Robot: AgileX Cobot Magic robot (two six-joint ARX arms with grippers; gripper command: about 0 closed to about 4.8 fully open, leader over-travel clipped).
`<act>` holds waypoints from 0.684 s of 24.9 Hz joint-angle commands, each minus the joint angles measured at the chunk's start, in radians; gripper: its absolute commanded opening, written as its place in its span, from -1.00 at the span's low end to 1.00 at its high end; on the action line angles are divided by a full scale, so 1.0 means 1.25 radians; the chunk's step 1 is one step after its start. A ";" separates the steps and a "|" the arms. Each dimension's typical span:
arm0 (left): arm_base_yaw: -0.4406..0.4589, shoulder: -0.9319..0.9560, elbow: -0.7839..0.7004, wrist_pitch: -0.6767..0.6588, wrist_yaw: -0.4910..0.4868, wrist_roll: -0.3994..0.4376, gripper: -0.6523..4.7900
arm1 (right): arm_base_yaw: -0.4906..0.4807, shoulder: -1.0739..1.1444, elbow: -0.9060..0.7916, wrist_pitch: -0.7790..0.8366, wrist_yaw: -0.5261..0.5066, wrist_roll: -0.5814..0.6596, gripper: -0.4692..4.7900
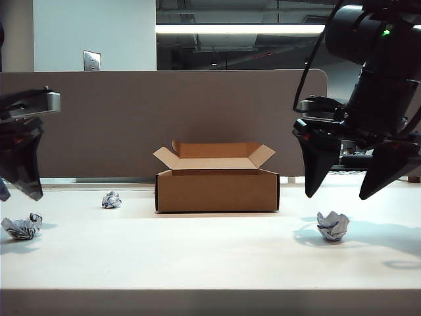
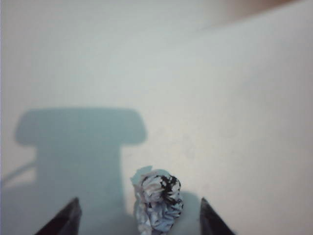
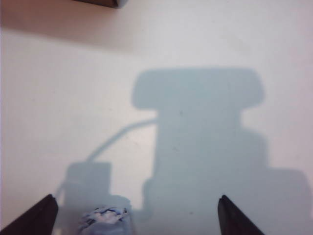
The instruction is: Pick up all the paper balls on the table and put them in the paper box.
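Left gripper (image 1: 16, 187) wide apart, empty, poised above one paper ball (image 1: 22, 226) near table's left edge. Right gripper (image 1: 345, 192) likewise spread, empty, above a second ball (image 1: 333, 225) toward right edge. Third ball (image 1: 111, 199) just left of paper box (image 1: 217, 189), apart from it. One box, mid-table toward back edge, flaps open. Bare table (image 1: 197, 253) along front edge.

divider panel (image 1: 118, 125): grey, upright | wall plate (image 1: 92, 60): possibly a switch
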 commanded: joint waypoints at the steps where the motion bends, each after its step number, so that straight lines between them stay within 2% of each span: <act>1: -0.002 0.023 0.010 -0.008 0.008 -0.002 0.40 | 0.006 -0.004 0.005 0.000 -0.015 0.012 1.00; 17: -0.034 0.078 0.028 -0.038 0.012 -0.001 0.37 | 0.030 -0.004 0.005 -0.031 -0.024 0.028 1.00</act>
